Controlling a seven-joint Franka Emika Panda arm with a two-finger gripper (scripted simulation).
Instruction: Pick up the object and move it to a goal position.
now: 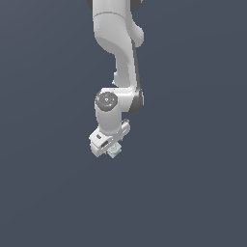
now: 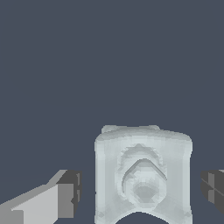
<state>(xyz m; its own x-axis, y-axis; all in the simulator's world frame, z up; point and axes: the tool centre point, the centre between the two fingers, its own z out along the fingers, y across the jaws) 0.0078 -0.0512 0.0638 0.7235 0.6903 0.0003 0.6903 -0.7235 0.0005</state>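
Gripper (image 2: 140,192) open, fingers spread wide to either side of the object, clear gaps on both sides, nothing gripped. One finger (image 2: 65,197) pale with a dark pad at its tip; the other fingertip (image 2: 213,188) seen only as a dark pad at the frame's edge. Object (image 2: 143,175) sitting between the two pads in the wrist view, closer to neither by much, touching neither. Pale grey-blue, blocky, squarish body with rounded corners, a raised teardrop-shaped ring on its face and a smaller boss inside the ring; an arched cut-out along its near edge.

Same gripper (image 1: 112,147) in the exterior view pointing down and tilted, white hand body angled across the frame. Object (image 1: 114,151) peeking out just below the hand, tiny against it, mostly hidden by the gripper body; cannot tell from this view whether resting on the surface or slightly above it.

Above the hand, white wrist joint with a grey round cap (image 1: 106,100), then the white arm (image 1: 118,43) rising to the top edge of the exterior view. All around, plain dark slate-blue ground (image 1: 193,169), uniform, no visible edges or markings.
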